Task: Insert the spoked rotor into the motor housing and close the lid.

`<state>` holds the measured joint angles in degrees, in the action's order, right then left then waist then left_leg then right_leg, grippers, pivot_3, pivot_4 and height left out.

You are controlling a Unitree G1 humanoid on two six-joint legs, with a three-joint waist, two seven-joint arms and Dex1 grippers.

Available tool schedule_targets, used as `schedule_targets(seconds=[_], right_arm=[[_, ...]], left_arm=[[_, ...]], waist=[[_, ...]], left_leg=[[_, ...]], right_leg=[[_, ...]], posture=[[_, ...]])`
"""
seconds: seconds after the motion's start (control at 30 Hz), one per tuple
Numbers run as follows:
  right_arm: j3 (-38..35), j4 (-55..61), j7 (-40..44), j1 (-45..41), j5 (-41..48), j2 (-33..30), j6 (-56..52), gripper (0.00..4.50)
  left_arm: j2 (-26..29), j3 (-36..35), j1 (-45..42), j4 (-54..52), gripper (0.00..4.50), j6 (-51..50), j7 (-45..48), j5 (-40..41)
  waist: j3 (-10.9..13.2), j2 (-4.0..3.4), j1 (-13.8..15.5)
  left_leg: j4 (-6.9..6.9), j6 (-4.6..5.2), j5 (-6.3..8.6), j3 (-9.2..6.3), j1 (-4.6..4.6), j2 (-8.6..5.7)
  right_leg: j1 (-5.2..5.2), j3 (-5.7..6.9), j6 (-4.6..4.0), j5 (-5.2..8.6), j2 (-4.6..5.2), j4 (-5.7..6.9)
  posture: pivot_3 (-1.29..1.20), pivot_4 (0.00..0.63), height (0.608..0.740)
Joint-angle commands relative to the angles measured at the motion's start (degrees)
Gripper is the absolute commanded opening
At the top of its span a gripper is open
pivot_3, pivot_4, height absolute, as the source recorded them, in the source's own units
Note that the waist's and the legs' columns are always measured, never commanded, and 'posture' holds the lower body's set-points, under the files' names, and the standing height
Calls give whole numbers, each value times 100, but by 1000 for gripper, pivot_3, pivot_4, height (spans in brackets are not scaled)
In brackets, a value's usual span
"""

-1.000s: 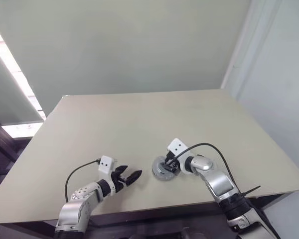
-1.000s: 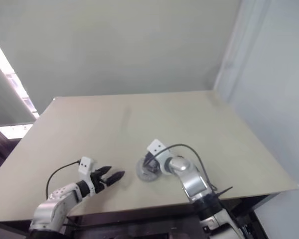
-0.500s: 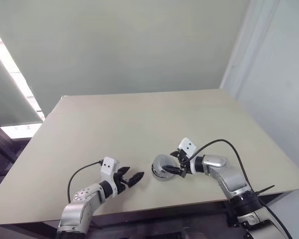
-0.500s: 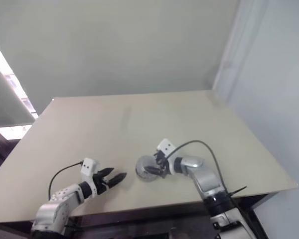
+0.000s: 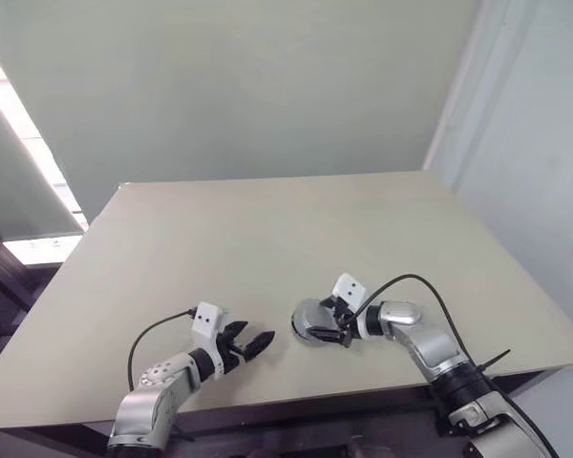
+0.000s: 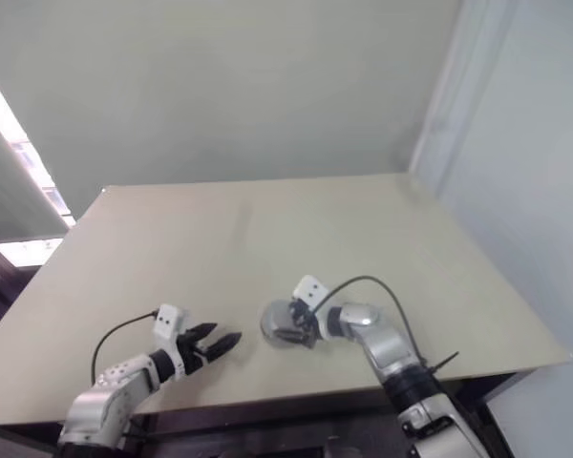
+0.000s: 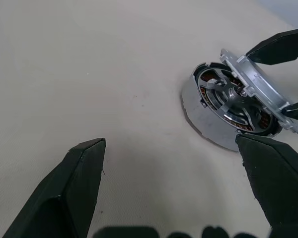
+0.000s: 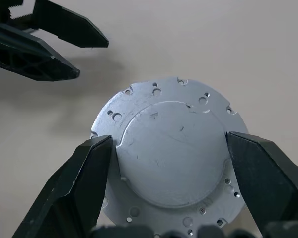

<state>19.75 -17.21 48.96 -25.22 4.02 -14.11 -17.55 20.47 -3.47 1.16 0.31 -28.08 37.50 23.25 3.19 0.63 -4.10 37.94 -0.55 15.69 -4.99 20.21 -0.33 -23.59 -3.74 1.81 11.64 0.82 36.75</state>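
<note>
The right hand grips the lid by its rim, tilted against the motor housing on the desk. The left hand waits open nearby. Level the lid, centre it, then press evenly.

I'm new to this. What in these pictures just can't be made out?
- Head views: the motor parts are too small, and half covered by the right gripper, to tell apart.
- Right wrist view: the lid hides whatever lies beneath it.
- Left wrist view: the tilted lid covers the spoked rotor's far side and most copper windings.
</note>
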Motion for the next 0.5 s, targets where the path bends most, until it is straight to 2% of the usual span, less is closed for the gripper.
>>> schedule_targets(seconds=[0.03,0.17,0.27,0.3,0.5], right_arm=[[1,-71,15,-218,-78,56,219,3981],[16,-173,19,-252,-146,73,290,3981],[-1,-155,-54,-252,-187,85,178,3355],[0,-144,-78,-257,-210,86,122,3289],[46,-108,-158,-333,-302,110,-204,3290]], left_arm=[[69,-79,-59,-240,4500,75,16,34],[69,-72,-58,-266,4500,59,5,36],[71,-63,-56,-278,4500,49,4,36],[74,-61,-58,-279,4500,47,5,35],[75,-50,-78,-279,4500,40,1,29]], waist=[[0,0,0],[0,0,0],[0,0,0],[0,-1,2],[-1,-1,2]], left_leg=[[0,0,0,0,0,0],[0,0,0,-1,-2,0],[0,0,0,0,-2,0],[0,0,0,0,-2,0],[1,0,0,-1,-11,-1]], right_leg=[[0,-1,0,0,0,0],[2,0,0,0,0,0],[2,-1,3,-2,0,0],[2,-1,3,-2,0,0],[10,0,1,-1,0,0]], posture=[[0,0,740],[0,0,740],[0,0,740],[0,0,740],[0,0,740]])
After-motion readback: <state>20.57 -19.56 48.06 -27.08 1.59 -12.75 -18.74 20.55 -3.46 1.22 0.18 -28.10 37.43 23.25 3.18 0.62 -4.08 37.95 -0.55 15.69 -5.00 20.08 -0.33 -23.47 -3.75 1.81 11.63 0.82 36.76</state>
